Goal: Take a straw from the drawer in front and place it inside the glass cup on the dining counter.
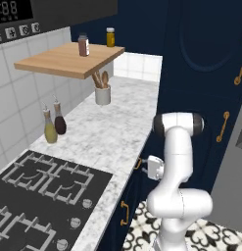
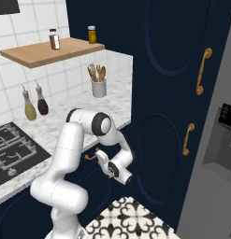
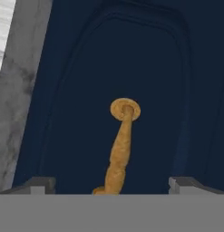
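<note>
White-tiled wall (image 1: 24, 93) behind marble counter (image 1: 117, 132); wooden shelf (image 1: 68, 60) above counter; black stove (image 1: 39, 196) set into counter; tall navy cabinets (image 2: 177, 93) beside counter; patterned floor tiles (image 2: 131, 219) below counter.

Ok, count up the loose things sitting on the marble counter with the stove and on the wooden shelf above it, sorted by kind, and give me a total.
Glass oil or vinegar bottles on the counter: 2, yellow-filled and dark-filled
White crock of wooden utensils: 1
Jars on the shelf: 2, brownish and amber
Total: 5
</note>
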{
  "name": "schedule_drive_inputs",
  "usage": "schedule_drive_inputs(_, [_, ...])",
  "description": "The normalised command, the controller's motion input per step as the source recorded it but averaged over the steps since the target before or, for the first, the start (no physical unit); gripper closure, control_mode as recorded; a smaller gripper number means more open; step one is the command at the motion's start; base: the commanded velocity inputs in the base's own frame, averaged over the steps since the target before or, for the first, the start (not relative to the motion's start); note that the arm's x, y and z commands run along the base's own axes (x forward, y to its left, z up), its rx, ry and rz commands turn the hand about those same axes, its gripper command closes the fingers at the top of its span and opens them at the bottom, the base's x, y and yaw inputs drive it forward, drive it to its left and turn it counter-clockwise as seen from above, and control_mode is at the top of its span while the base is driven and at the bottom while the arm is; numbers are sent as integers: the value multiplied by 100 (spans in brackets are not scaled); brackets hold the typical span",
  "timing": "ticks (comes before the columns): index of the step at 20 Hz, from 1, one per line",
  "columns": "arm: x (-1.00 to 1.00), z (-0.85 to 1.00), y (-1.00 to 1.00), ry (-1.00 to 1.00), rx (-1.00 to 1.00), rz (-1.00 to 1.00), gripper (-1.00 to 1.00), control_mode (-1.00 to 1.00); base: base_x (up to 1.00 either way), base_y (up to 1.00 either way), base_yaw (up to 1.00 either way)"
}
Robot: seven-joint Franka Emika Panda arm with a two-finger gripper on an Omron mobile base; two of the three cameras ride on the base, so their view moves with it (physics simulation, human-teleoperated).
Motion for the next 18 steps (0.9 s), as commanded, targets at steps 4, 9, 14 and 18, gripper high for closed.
schedule_drive_inputs(4, [46,-43,6,1,0,0,-100,-100,0,0,0])
schedule_drive_inputs(9, [15,-30,24,0,0,0,-100,-100,0,0,0])
schedule_drive_inputs(14, [-21,17,26,-6,0,0,-100,-100,0,0,0])
schedule_drive_inputs(18, [-27,56,22,-5,0,0,-100,-100,0,0,0])
